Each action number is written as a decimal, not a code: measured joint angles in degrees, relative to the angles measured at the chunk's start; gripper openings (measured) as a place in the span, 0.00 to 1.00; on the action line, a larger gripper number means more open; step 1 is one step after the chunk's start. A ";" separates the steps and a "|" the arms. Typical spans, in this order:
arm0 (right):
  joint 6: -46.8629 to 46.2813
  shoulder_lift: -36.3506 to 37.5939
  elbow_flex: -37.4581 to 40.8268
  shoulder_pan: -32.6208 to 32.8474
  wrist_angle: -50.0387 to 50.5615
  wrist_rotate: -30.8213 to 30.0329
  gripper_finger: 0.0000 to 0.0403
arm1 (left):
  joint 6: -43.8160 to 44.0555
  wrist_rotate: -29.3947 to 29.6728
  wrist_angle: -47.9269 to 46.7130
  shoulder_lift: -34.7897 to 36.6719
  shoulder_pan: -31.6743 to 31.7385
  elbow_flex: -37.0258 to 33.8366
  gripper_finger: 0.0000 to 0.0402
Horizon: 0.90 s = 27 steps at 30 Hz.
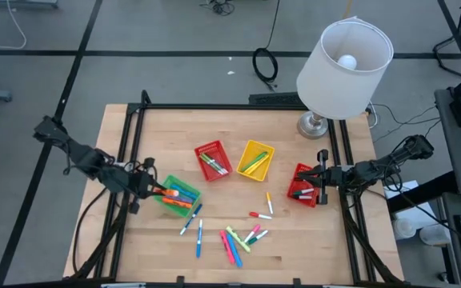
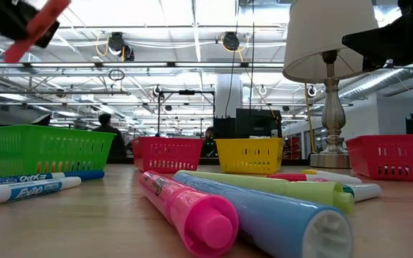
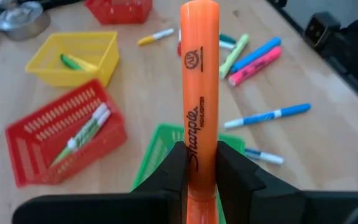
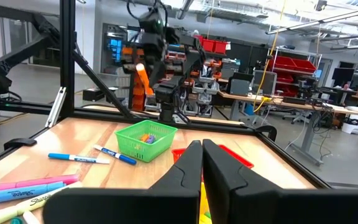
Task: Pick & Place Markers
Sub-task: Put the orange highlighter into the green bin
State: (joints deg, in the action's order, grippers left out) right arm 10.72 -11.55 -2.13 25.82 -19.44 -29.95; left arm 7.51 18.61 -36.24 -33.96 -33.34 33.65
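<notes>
Over the green basket (image 1: 178,195) at the table's (image 1: 134,248) left side, the left tool (image 1: 152,190) is gripping an orange highlighter (image 3: 199,99); the left wrist view is showing both fingers (image 3: 232,174) pinching its barrel, with the flat barrel end sticking out from the fingers. The high view is giving only an orange streak at that tool above the basket, where other orange markers are already lying. The low view is catching the highlighter as a tilted orange stub (image 2: 38,29) well above the basket's rim. The right wrist view is seeing it from across the table, angled, in the left tool above the basket (image 4: 145,138). The right tool (image 1: 320,186) is sitting clenched and empty at the red basket (image 1: 304,184) on the table's right side, fingers (image 4: 188,168) pressed together in its own view. Loose markers (image 1: 232,238) are lying in a cluster near the table's front middle, blue ones (image 1: 194,218) just beside the green basket. The high view is also showing a middle red basket (image 1: 212,160) with green-and-white markers and a yellow basket (image 1: 255,160) holding a green one.
</notes>
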 joint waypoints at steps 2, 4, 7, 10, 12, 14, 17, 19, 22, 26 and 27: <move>-0.02 0.00 0.00 0.00 0.00 0.00 0.00 | 0.35 0.02 0.01 1.83 -0.01 -2.31 0.14; -0.16 0.00 0.00 0.00 0.00 0.00 0.00 | 0.88 -0.14 -0.14 2.85 -0.01 -4.15 0.14; -0.18 0.00 0.00 0.02 0.00 0.00 0.00 | 1.44 -0.54 0.57 3.29 -0.01 -5.85 0.14; -0.20 0.00 0.00 0.00 0.00 0.00 0.00 | 1.13 -0.22 1.70 2.83 -0.01 -5.80 0.14; -0.20 0.00 0.00 0.02 0.00 0.00 0.00 | 1.74 0.95 1.48 1.93 -0.01 -5.80 0.14; -0.20 0.00 0.00 0.01 0.00 -0.02 0.00 | 2.63 1.78 1.45 0.64 0.18 -5.80 0.14; -0.22 0.00 0.00 0.00 0.00 -0.02 0.00 | 3.70 1.43 1.35 -2.18 1.67 -5.80 0.14; -0.22 0.00 0.00 0.02 0.00 -0.02 0.00 | 3.84 -0.19 1.35 -4.46 3.32 -5.80 0.14; -0.22 0.00 0.00 0.01 -0.02 -0.02 0.00 | 3.06 -3.25 1.33 -8.85 5.95 -5.80 0.14; -0.22 0.00 0.00 0.01 -0.02 -0.02 0.00 | -0.88 -6.37 1.25 -15.51 8.75 -4.90 0.14; -0.20 0.00 0.00 0.00 -0.02 -0.02 0.00 | -2.45 -6.74 1.20 -17.08 9.30 -4.22 0.14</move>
State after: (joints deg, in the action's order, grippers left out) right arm 10.52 -11.55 -2.13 25.82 -19.46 -29.98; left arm 5.06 11.87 -35.04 -51.04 -24.04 29.43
